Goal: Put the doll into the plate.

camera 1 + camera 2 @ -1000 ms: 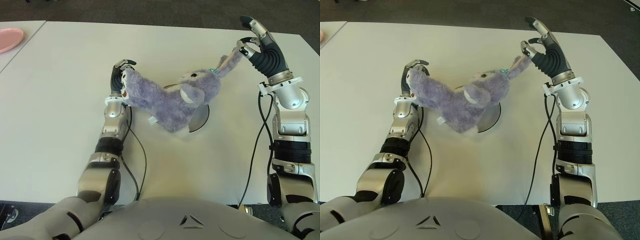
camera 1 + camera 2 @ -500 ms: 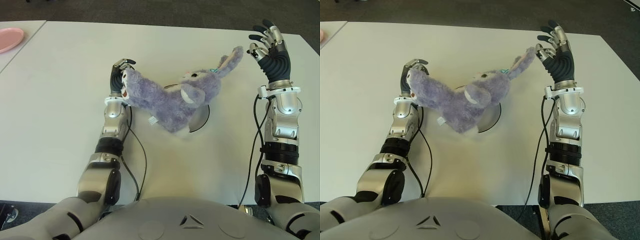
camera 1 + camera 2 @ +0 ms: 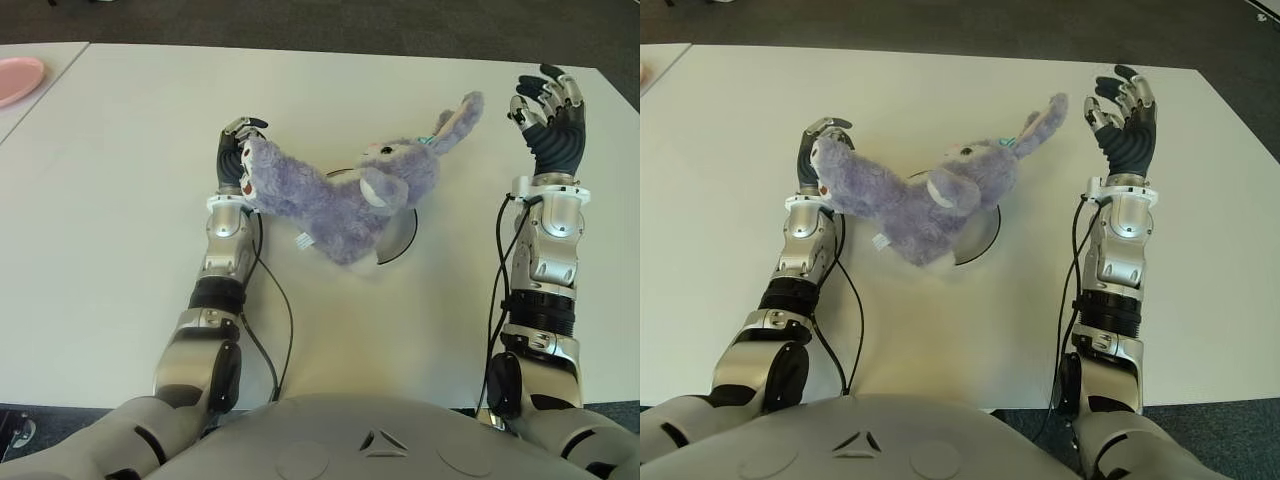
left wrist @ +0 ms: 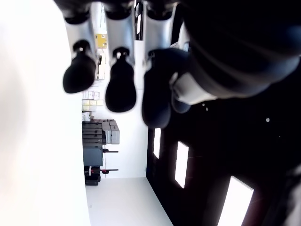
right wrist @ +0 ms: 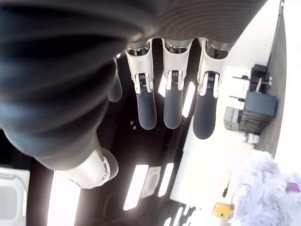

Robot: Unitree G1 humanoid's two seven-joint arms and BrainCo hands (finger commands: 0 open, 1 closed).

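While the left hand (image 3: 238,160) clamps its fingers on the doll (image 3: 345,197), holding it over the plate (image 3: 402,236), bringing the right hand down toward the doll and closing it seems next. Right hand (image 3: 548,105) hovers nearby, fingers apart, empty.

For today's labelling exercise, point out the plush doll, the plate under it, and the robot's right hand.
plush doll (image 3: 330,205), left eye view, on its purple body.
plate (image 3: 403,236), left eye view, on its exposed rim.
right hand (image 3: 548,115), left eye view, on the hand's middle.
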